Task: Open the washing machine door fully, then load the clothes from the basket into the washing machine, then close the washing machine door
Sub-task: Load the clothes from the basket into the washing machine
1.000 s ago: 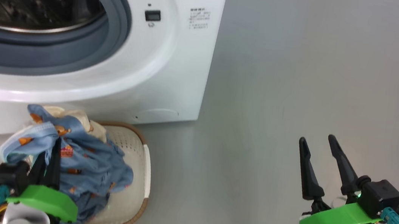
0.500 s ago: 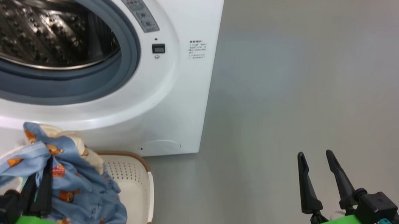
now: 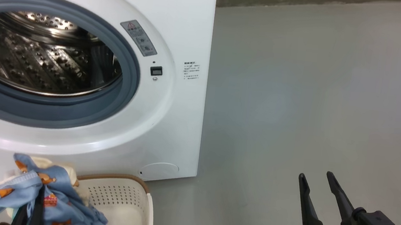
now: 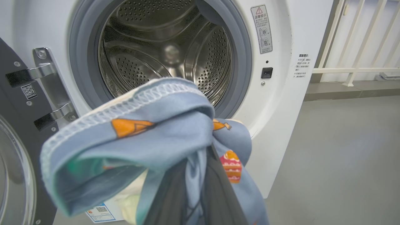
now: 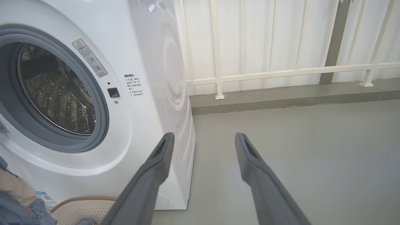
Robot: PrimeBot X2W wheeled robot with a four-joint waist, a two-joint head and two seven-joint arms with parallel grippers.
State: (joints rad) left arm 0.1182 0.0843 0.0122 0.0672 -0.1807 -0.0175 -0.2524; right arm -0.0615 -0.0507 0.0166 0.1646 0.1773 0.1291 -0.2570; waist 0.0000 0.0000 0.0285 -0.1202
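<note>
Since the door (image 4: 9,100) stands swung back on its hinge (image 4: 54,90) at the left of the opening, the first step looks done and loading is the step in hand. The left tool (image 3: 35,205) is pinched almost closed on the clothes (image 4: 140,134), its dark fingers buried in a bunch of blue printed cloth with some cream cloth beneath. That bundle hangs just in front of the washer (image 3: 191,31), below the lip of the opening and over the left part of the basket (image 3: 124,202), which sits on the floor (image 3: 301,102) close against the washer's front. The basket's right half shows bare; whether any cloth lies under the bundle I cannot tell. The right tool (image 3: 316,175) is spread wide and holds nothing, hanging over the floor well to the right of the washer. The drum (image 4: 165,53) looks empty as far as it can be seen. The next move, as I judge it, calls for the left arm to lift the bundle over the grey gasket (image 4: 240,62) and push it well into the drum before the fingers part. The loose stitched hem hanging to one side could otherwise drape over the lip and later catch in the door. The right arm need only keep out of the way.
</note>
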